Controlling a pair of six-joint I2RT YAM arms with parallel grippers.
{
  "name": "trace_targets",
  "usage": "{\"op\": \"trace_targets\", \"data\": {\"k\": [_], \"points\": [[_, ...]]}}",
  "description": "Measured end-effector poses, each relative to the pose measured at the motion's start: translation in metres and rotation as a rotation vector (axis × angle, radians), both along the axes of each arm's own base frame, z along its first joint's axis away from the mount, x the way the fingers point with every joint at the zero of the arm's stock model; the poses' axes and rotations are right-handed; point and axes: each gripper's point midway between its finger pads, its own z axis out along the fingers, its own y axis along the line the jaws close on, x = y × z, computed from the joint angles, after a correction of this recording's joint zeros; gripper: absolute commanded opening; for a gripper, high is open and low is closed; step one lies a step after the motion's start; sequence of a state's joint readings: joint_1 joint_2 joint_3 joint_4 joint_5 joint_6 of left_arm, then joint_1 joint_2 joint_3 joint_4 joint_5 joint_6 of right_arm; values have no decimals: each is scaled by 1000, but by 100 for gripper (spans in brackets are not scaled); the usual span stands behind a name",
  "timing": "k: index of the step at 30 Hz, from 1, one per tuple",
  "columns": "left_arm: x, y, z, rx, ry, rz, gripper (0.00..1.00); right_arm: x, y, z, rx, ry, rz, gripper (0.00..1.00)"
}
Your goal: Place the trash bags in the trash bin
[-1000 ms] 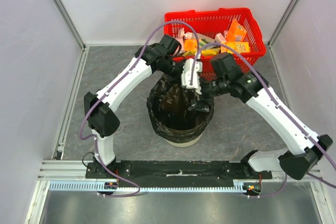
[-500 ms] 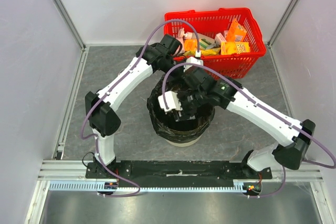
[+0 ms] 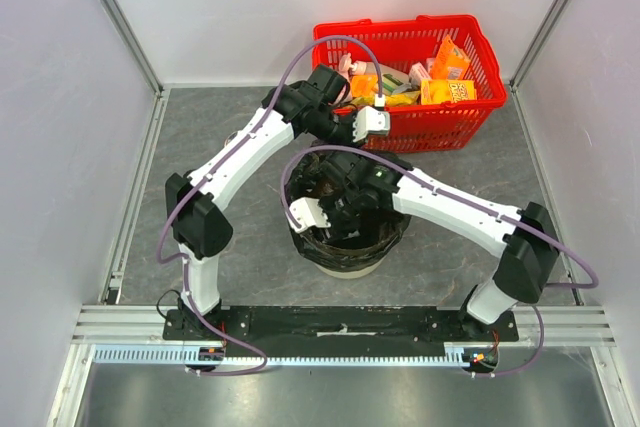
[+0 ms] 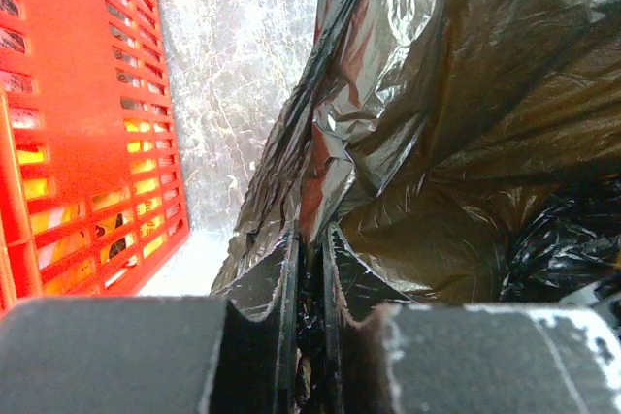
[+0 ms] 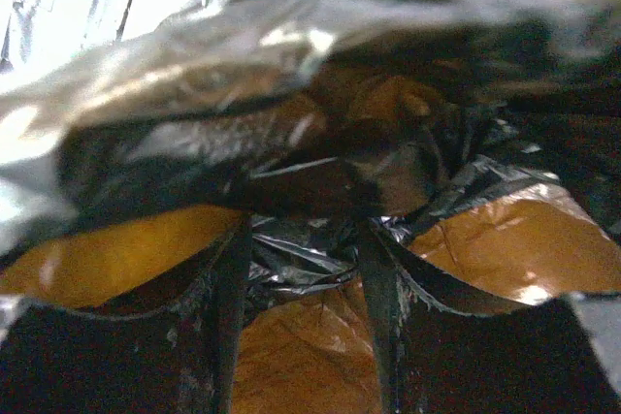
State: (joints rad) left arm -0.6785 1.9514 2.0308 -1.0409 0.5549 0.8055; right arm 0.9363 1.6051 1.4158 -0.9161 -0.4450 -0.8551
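- Bag-seating step: the left hand (image 4: 309, 239) is clenched on the bag (image 4: 437, 123) at the rim of the bin (image 3: 345, 267).
- The right hand (image 5: 303, 239) straddles crumpled film inside; whether it grips is unclear.
- Next: push the film down.

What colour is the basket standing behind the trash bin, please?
The plastic basket is red, which shows best in the top external view.

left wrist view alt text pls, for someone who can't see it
The left hand is pinched shut on a fold of a glossy black trash bag, whose crinkled film rises up and fills the right side of the frame. A red plastic basket stands at the left, with a strip of grey tabletop between them.
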Motion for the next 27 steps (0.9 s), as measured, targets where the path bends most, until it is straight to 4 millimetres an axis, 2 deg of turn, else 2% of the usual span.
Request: {"op": "trace_targets", "data": {"k": [6, 17, 24, 27], "points": [[-2, -4, 1, -3, -4, -8, 2, -2, -5, -33, -52, 48, 10, 51], [3, -8, 1, -14, -21, -2, 2, 7, -1, -38, 48, 129, 6, 48], [16, -9, 1, -26, -41, 32, 2, 5, -11, -40, 102, 226, -6, 48], [16, -10, 1, -28, -41, 35, 2, 9, -22, -46, 93, 255, -43, 48]]}}
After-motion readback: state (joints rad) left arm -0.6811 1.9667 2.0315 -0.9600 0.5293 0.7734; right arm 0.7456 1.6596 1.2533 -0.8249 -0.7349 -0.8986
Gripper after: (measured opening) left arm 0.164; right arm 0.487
